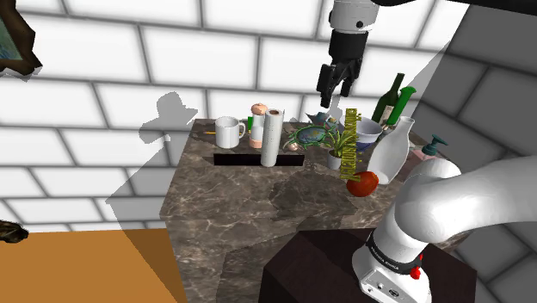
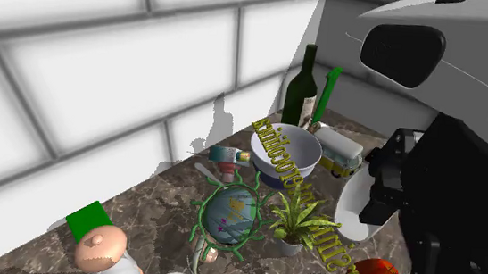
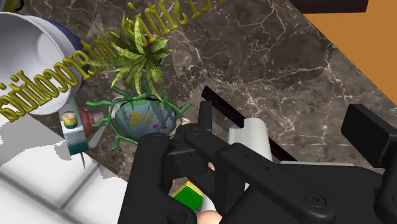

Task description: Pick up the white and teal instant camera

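light: bright | shadows: hard — objects' outlines on brick wall (image 1: pixel 103 103) | counter (image 1: pixel 232 194): dim patches

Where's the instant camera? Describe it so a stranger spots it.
On the dark marble counter, find the large white bowl by the brick wall. Beside it, nearest the wall, lies the small instant camera: boxy, white and teal, unlike its leafy green neighbours.
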### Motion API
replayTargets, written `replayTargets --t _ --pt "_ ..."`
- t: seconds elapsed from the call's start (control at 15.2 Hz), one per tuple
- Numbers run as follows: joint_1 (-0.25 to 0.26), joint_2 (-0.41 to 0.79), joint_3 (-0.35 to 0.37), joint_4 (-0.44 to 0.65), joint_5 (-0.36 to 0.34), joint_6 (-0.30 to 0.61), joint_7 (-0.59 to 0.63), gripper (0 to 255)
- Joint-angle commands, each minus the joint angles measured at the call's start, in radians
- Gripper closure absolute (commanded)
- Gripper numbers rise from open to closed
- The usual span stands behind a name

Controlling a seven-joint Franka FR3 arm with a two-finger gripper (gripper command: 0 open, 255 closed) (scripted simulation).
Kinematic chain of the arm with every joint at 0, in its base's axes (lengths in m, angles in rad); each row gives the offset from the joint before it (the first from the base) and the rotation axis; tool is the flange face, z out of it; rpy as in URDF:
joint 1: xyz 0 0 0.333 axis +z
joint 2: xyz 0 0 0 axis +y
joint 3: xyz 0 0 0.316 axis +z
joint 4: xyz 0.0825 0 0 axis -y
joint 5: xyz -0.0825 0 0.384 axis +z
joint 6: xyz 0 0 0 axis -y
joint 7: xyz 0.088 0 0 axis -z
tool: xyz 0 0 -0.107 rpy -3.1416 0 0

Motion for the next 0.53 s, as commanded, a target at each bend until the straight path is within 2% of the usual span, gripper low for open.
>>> replayTargets --t 0.0,0.46 --pt "0.000 0.000 0.000 0.000 0.000 0.000 0.000 0" --pt "-0.061 0.165 -0.018 -0.036 -0.135 0.154 -0.003 0"
